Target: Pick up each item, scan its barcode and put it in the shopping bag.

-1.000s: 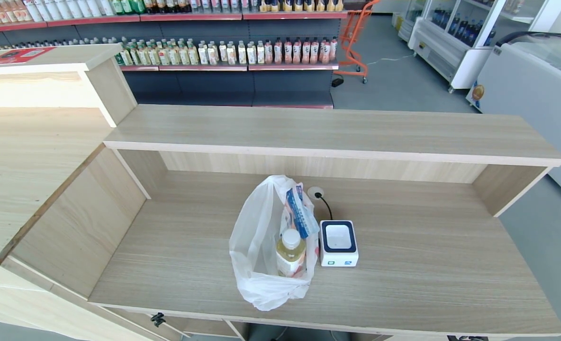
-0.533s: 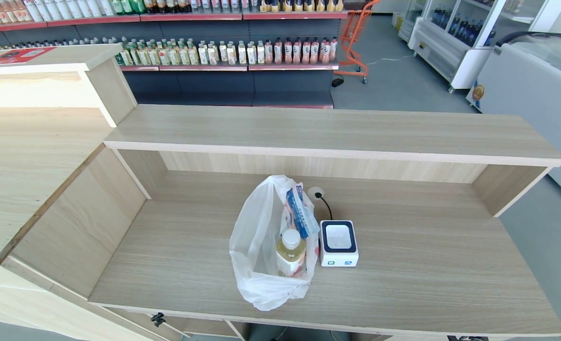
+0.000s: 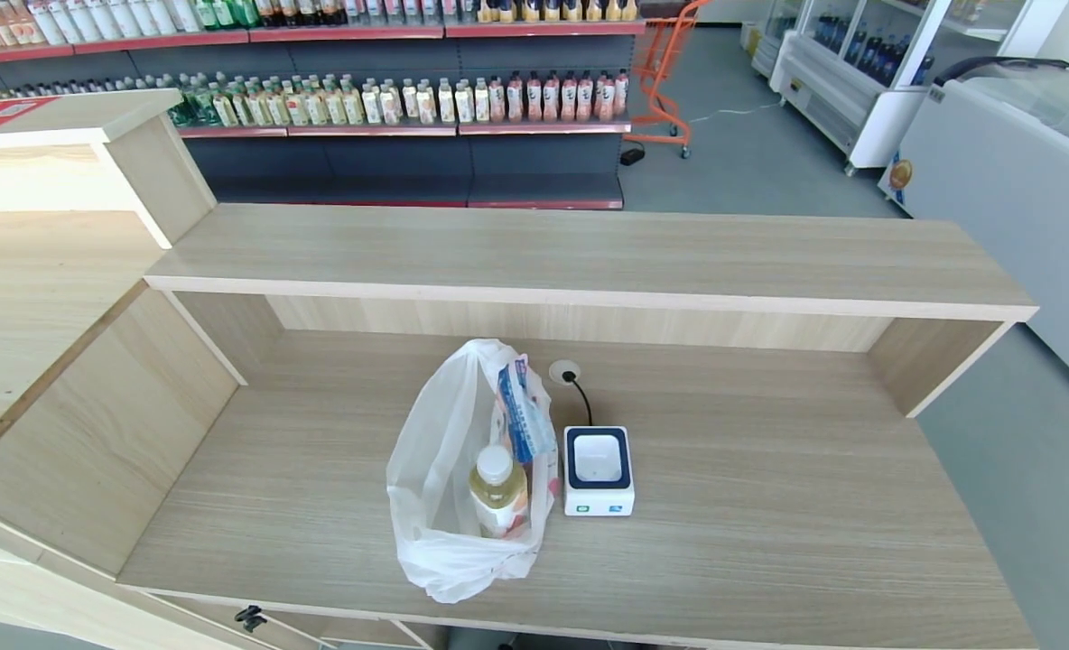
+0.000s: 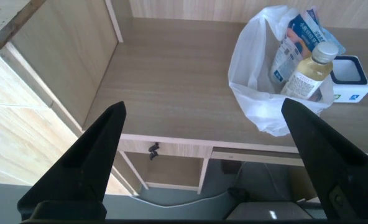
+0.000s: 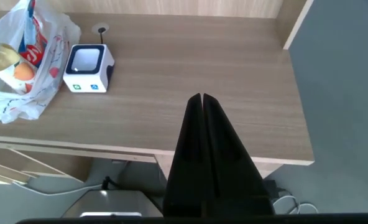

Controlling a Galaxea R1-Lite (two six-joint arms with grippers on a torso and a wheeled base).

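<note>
The shopping bag [image 3: 435, 469] stands open on the desk [image 3: 769, 506], a pale-capped bottle [image 3: 498, 495] upright inside it with a blue-and-white packet [image 3: 522, 413] behind. The white scanner [image 3: 598, 469] sits just beside the bag, on its right. The left claw [image 4: 204, 109] is released, fingers spread wide, near the desk's front edge left of the bag; the right claw [image 5: 201, 98] is clenched on nothing — fingers pressed together — near the front edge right of the scanner.

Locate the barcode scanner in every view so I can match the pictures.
Head view: scanner just right of the bag.
Left wrist view: scanner next to the bag, by the bottle.
Right wrist view: scanner beside the bag.
Shared landmark: the white bag.
</note>
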